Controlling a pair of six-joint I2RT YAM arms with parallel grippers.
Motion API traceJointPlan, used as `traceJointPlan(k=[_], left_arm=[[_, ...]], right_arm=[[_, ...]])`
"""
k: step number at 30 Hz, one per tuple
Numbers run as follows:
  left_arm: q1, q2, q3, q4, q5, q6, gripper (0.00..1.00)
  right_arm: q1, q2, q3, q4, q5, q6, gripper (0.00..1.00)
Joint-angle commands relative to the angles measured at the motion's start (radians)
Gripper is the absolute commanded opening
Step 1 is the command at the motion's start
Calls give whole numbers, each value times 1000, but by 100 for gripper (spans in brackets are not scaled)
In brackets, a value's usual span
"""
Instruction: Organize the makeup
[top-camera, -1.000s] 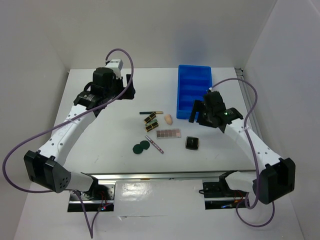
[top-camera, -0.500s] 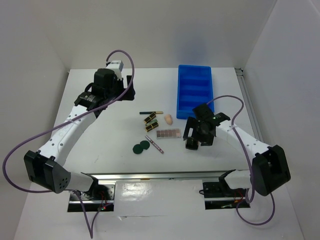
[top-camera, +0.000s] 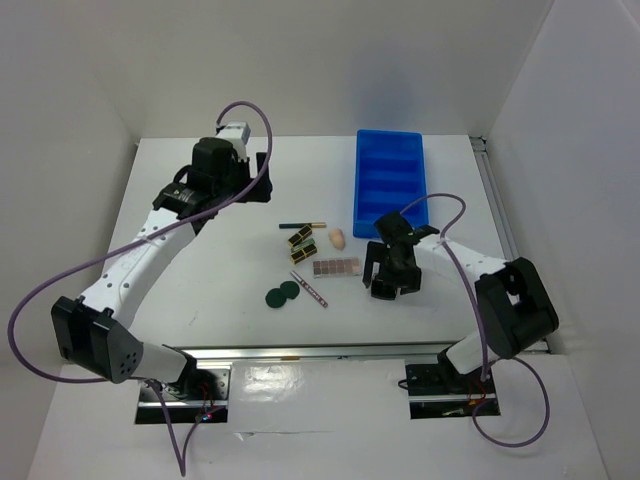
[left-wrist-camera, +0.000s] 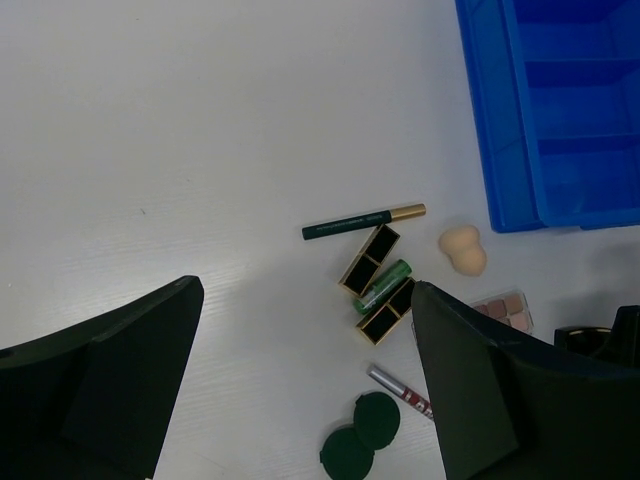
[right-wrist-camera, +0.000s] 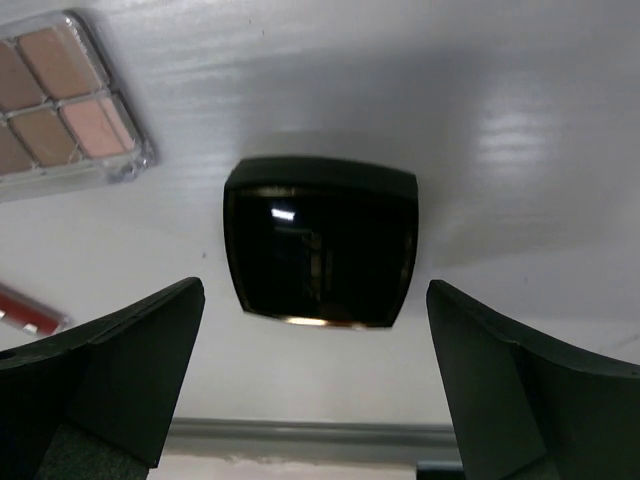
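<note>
The black square compact (right-wrist-camera: 320, 220) lies flat on the table, in line between my right gripper's (right-wrist-camera: 315, 290) open jaws; in the top view that gripper (top-camera: 388, 283) hangs low over it and hides most of it. The brown-pink palette (top-camera: 336, 267) lies just left of it. Farther left are the pink stick (top-camera: 309, 288), two dark-green discs (top-camera: 283, 294), black-gold lipstick tubes (top-camera: 300, 240), the pencil (top-camera: 302, 225) and the beige sponge (top-camera: 338, 238). My left gripper (top-camera: 255, 172) is open and empty, high over the far left of the table (left-wrist-camera: 307, 290).
The blue compartment bin (top-camera: 390, 185) stands at the back right, beyond my right gripper. A green tube (left-wrist-camera: 382, 286) lies between the two lipstick tubes. The table's grey front edge (right-wrist-camera: 300, 440) runs close in front of the compact.
My right arm has swung from the bin's near end toward the front and come down over the black compact. The left arm has hardly moved.
</note>
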Motion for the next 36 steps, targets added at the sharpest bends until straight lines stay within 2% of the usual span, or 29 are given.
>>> traceJointPlan(k=[1,6,9,10,11,12,15,20,24,30,31,36], left_arm=[[-14,21,15,-3,-18,-2,100],[-14,32,26,-13,-40,7,100],[-23,32,26,-22,-40,7,100],[-24,42,26,-22,-40,7,100],[-24,42,26,-22,-40,7,100],[-24,42,36,-32,-40,7,100],[-24,55,47,-42,-49,16,100],[-24,73,72,-63,-58,17,100],[-24,95,118,-100,-84,36,100],[-24,104,142,-118,-102,36,100],[-24,104,142,-118,-102,47,100],[-24,138,142,-138,-138,47,100]], right_arm=[[9,63,6,103,25,-87,100],[9,135,26,132,62,-110,100],[9,126,5,155,81,-101,87],[9,126,5,155,90,-101,80],[9,117,5,155,90,-101,68],[9,104,5,155,99,-91,60],[9,68,64,91,99,-106,43],[18,-54,248,-37,131,-144,43],[-6,-26,423,43,182,-239,44],[-114,293,809,202,234,-349,44],[-125,375,853,236,245,-350,44],[-183,586,1078,325,255,-411,45]])
